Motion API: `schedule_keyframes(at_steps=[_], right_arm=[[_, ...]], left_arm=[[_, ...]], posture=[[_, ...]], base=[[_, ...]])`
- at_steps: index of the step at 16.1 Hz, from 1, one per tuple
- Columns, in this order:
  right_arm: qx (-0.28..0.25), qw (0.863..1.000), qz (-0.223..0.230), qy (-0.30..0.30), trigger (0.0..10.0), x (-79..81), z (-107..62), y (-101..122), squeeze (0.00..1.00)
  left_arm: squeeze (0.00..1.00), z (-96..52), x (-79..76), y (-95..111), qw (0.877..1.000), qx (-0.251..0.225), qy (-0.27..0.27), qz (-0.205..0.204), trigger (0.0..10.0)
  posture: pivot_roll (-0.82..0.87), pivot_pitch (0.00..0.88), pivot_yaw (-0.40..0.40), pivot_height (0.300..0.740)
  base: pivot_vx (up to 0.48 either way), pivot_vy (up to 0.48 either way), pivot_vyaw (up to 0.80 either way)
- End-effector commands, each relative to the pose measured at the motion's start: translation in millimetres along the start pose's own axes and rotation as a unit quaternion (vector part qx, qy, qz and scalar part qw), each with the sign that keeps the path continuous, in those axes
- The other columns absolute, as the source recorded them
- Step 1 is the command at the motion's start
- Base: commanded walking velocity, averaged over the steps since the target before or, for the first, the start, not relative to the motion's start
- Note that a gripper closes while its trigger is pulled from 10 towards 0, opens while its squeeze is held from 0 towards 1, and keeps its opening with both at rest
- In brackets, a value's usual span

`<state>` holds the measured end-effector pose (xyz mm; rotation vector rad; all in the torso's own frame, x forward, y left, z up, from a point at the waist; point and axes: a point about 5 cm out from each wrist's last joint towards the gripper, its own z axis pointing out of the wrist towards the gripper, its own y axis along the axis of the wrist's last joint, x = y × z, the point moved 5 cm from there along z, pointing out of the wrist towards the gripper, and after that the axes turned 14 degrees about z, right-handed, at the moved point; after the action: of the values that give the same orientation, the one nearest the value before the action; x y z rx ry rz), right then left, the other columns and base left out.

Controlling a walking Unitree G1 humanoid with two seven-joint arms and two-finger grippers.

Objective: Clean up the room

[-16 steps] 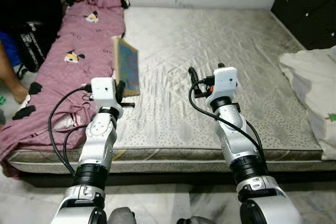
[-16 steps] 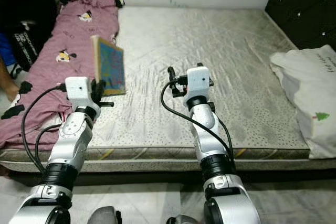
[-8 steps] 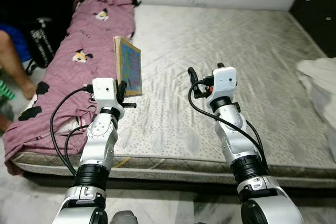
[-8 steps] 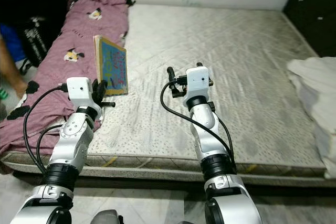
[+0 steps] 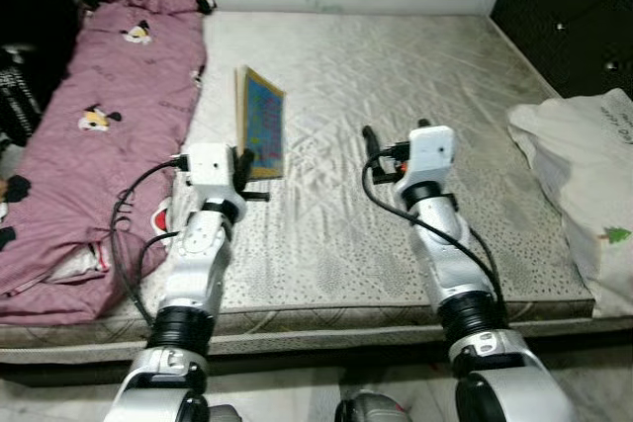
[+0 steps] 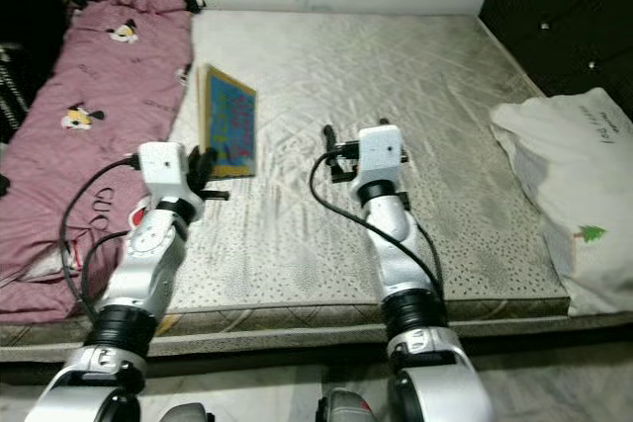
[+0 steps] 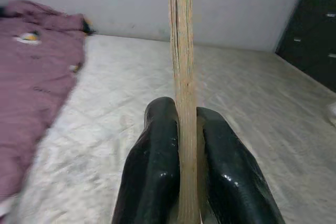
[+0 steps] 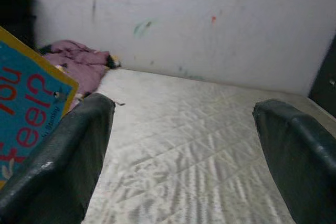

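Left gripper (image 7: 181, 145) is clamped on the near side edge of the book (image 5: 263, 135), holding it upright above the mattress (image 5: 415, 76), blue cover facing the right arm. Right gripper (image 8: 178, 145) hovers at the book's 3 o'clock, fingers spread wide with nothing between them. Pink blanket (image 5: 94, 116) lies at 9 o'clock, white bag (image 5: 584, 175) far off at 3 o'clock.

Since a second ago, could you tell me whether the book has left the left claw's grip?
No. The book stays upright, clamped in the left claw above the mattress; it moved along with the claw.
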<state>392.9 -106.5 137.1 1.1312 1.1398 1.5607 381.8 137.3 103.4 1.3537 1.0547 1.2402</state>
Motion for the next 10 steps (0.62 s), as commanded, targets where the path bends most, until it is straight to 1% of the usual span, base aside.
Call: schedule_keyframes(at_steps=[1, 3, 4, 10], right_arm=[[-0.003, 1.0, 0.003, -0.007, 10.0, -3.7, 1.8, 3.4, 0.0], [-0.004, 1.0, 0.003, -0.008, 10.0, -4.2, 1.9, 3.3, 0.0], [-0.004, 1.0, 0.002, -0.008, 10.0, -3.8, 1.9, 3.4, 0.0], [-0.004, 1.0, -0.002, -0.005, 10.0, -2.7, 2.5, 3.8, 0.0]], left_arm=[[0.0, 2.5, 4.8, 14.3, 1.0, -0.026, 0.009, 0.005, 10.0], [0.0, 2.4, 4.8, 13.9, 1.0, -0.025, 0.01, 0.005, 10.0], [0.0, 2.4, 4.9, 13.9, 1.0, -0.025, 0.01, 0.005, 10.0], [0.0, 3.0, 6.0, 14.3, 1.0, -0.024, 0.013, 0.003, 10.0]], posture=[[0.02, 0.0, -0.023, 0.74], [0.02, 0.0, -0.023, 0.74], [0.02, 0.0, -0.023, 0.74], [0.02, 0.002, -0.024, 0.74]], base=[[0.0, 0.0, -0.8], [0.0, 0.0, -0.8], [0.0, -0.319, -0.56], [0.0, -0.322, 0.0]])
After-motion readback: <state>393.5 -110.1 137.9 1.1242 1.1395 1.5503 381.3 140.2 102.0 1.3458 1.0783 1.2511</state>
